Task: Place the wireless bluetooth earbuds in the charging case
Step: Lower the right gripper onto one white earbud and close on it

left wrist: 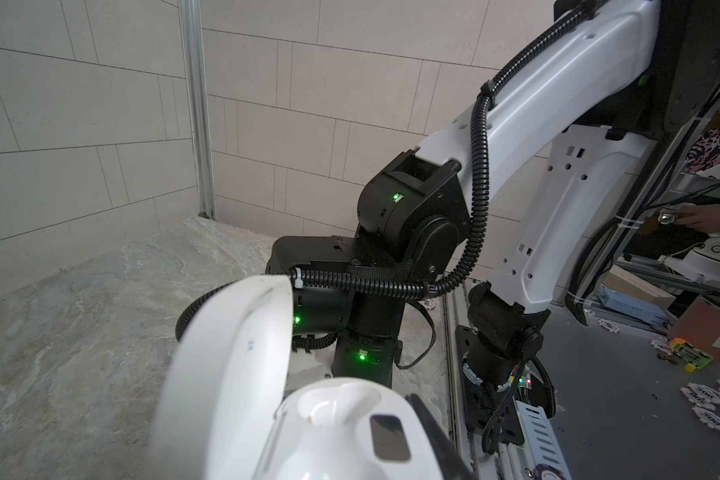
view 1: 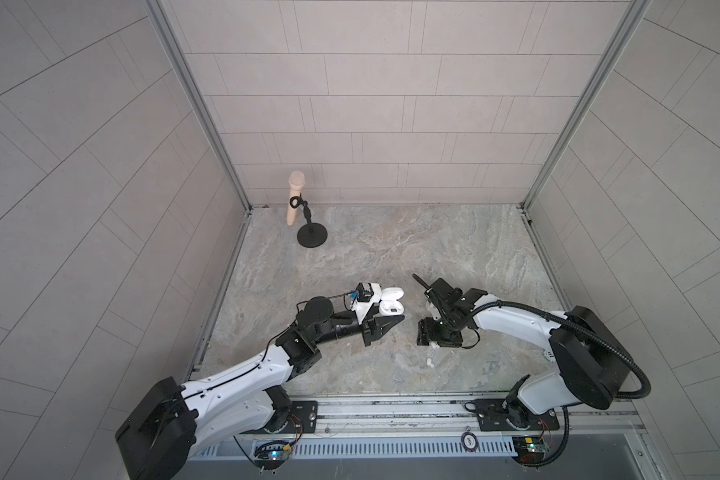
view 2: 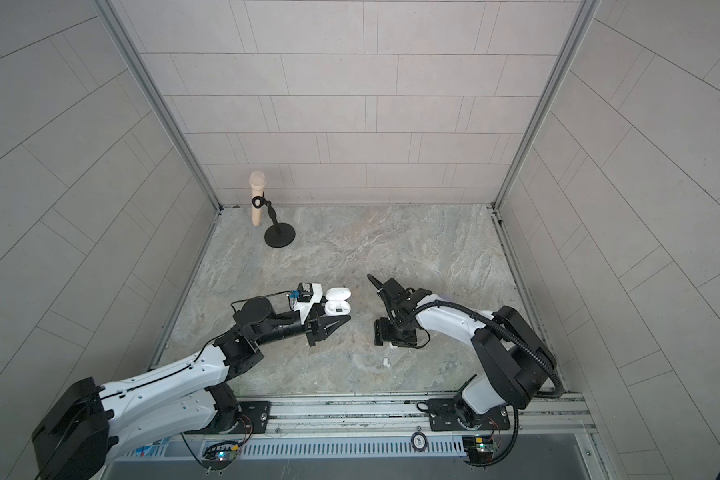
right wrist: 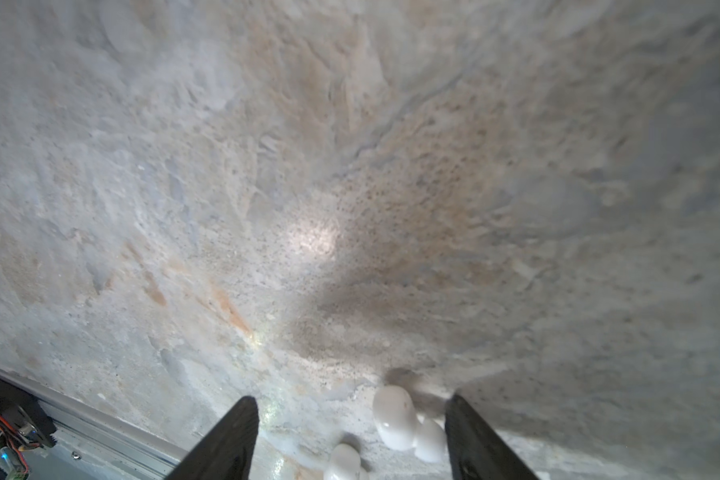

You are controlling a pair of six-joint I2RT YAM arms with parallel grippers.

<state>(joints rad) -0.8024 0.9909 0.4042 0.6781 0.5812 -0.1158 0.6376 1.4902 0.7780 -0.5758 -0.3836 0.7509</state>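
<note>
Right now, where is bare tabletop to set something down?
Free: far right of the grey stone tabletop, behind the right arm, and the middle, between the black microphone stand and both arms. Crowded: the front, where small white earbuds lie by the right fingers.

My left arm [view 1: 233, 374] stretches out low and almost level with the wrist held straight. My left gripper [view 1: 396, 309] points sideways toward the other arm, and its fingers are clamped on the charging case [left wrist: 341, 415]. My right arm [view 1: 512, 320] arches up and over, the wrist bent steeply so that my right gripper [right wrist: 350, 399] points straight down. Its two fingers [right wrist: 229, 436] stand well apart.
</note>
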